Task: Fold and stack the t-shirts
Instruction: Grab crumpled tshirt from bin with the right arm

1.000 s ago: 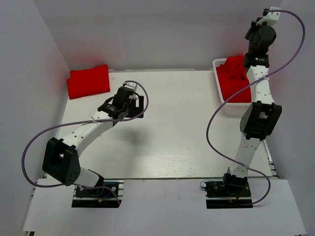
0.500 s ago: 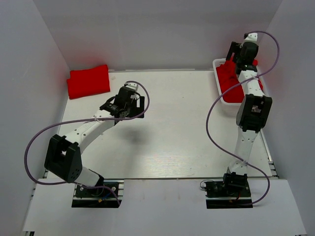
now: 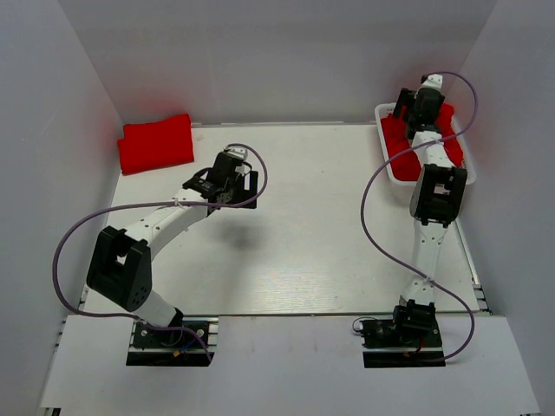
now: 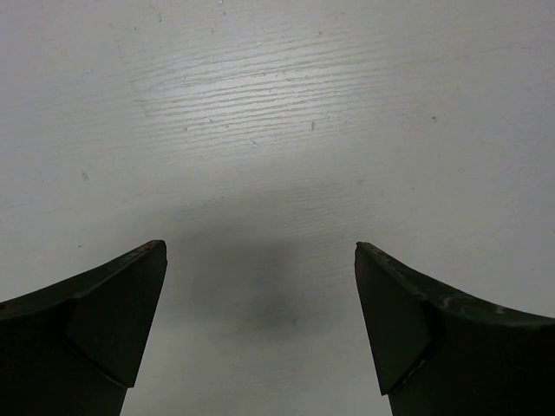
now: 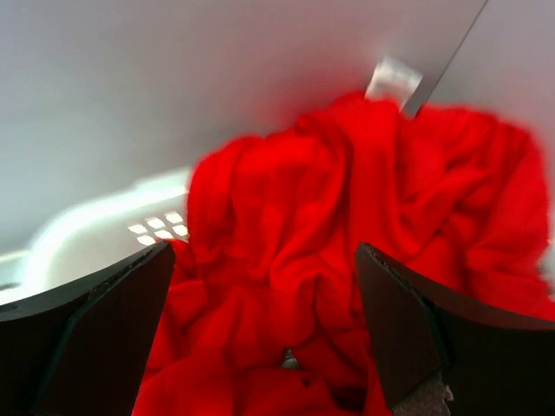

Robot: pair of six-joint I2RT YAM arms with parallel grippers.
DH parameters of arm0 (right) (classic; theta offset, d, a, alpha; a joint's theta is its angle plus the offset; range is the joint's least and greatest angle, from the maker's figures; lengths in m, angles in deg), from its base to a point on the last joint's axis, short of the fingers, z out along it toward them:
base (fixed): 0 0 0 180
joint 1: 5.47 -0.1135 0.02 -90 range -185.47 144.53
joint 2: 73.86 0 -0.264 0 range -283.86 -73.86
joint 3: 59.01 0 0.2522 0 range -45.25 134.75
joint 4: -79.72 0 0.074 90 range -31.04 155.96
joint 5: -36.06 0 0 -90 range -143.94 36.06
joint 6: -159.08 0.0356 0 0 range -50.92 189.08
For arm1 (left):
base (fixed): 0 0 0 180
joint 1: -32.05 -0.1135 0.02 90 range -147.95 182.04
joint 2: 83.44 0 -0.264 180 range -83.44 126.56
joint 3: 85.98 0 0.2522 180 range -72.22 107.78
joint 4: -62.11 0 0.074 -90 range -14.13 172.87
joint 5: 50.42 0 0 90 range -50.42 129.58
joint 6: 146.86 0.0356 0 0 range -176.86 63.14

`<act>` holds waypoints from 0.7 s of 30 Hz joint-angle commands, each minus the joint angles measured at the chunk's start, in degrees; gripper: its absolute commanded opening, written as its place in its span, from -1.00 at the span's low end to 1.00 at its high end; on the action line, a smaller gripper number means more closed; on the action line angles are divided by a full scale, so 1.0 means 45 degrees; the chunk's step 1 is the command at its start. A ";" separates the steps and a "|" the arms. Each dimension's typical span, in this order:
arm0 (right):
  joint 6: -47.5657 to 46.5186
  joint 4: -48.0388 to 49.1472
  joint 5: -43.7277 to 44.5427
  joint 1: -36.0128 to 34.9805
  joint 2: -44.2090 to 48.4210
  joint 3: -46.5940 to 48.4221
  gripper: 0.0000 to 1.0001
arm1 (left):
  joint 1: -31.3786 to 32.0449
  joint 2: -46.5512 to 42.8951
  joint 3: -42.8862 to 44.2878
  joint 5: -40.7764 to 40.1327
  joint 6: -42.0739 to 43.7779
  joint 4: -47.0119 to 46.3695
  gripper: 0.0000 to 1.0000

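Observation:
A folded red t-shirt (image 3: 156, 143) lies at the table's far left corner. More crumpled red t-shirts (image 3: 401, 139) (image 5: 347, 243) fill the white basket (image 3: 383, 117) at the far right. My right gripper (image 3: 409, 108) (image 5: 260, 329) hangs open just over that heap, its fingers wide apart with red cloth below them and nothing pinched. My left gripper (image 3: 243, 186) (image 4: 260, 321) stands open over bare table, left of centre, holding nothing.
The basket's lattice wall (image 5: 156, 227) shows at the left of the right wrist view. White walls close in the table at the back and on both sides. The right arm's cable (image 3: 373, 208) loops out over the table.
The right arm has swung down from high above the basket onto the heap of shirts, and its gripper has opened. The left gripper has barely moved.

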 commanded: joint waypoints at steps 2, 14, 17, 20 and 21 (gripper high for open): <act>0.0293 0.0964 0.0244 0.0118 -0.0897 0.0886 0.81 | -0.0046 0.0277 0.0572 0.0132 -0.0095 0.0030 1.00; 0.1737 0.3365 -0.0479 0.0196 -0.1913 0.0828 -0.44 | -0.0046 0.1703 0.1392 0.0035 -0.0095 0.0577 1.00; 0.1875 0.3426 -0.0187 0.0196 -0.1855 0.0809 -1.00 | -0.0046 0.1703 0.1276 0.0035 -0.0095 0.0459 1.00; 0.1837 0.3738 -0.0069 0.0177 -0.1485 0.0244 -1.00 | -0.0046 0.1411 0.1159 0.0035 -0.0095 0.0459 1.00; 0.1837 0.4009 0.0105 0.0196 -0.1097 -0.0048 -1.00 | -0.0046 0.1410 0.1158 -0.0081 -0.0095 0.0343 1.00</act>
